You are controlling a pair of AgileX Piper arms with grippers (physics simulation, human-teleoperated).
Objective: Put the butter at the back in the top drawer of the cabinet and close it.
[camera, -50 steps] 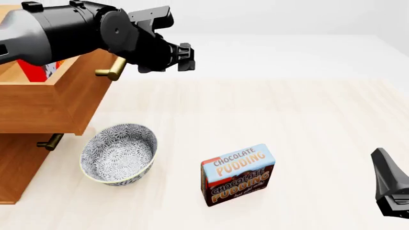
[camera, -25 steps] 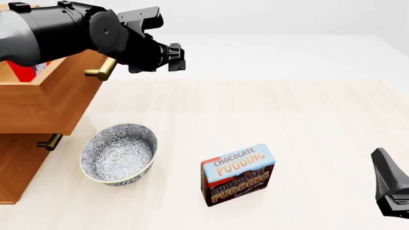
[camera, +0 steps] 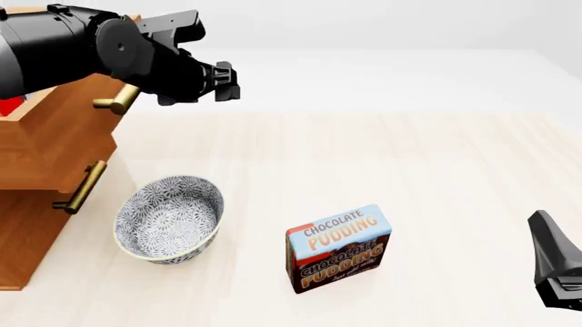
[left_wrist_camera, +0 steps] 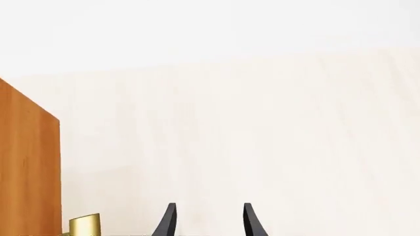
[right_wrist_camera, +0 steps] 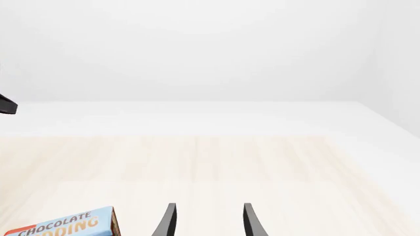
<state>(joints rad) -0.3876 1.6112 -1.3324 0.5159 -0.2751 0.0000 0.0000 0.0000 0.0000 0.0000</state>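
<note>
Fingers of the left gripper (left_wrist_camera: 207, 221) are seen spread apart in the left wrist view, with nothing between them and only pale worktop (left_wrist_camera: 262, 123) beyond. In the front view the left gripper (camera: 225, 82) is held in the air just past the brass handle (camera: 116, 103) of the top drawer (camera: 54, 146), and whether any part of the arm is in contact with the drawer front cannot be told. The drawer stands partly out of the cabinet (camera: 23, 238), its front clearly forward of the drawer below. A small sliver of red, judged to be the butter (camera: 9, 107), is visible inside the drawer at the picture's left edge, mostly cut off by that edge.

Closing is judged to be the step in hand, the butter being already inside. For that to be done well, the push is best applied squarely to the drawer front near the middle of the handle and directed straight along the drawer's travel, so that the drawer is not skewed in its runners. A steady, slow push is advised until the front sits flush with the lower drawer fronts.

The patterned bowl (camera: 169, 218) and the pudding box (camera: 339, 246) stand on the worktop well apart from the drawer's path and need not be disturbed. The right gripper (right_wrist_camera: 207, 221) is parked low at the right, its fingers likewise spread and empty.
</note>
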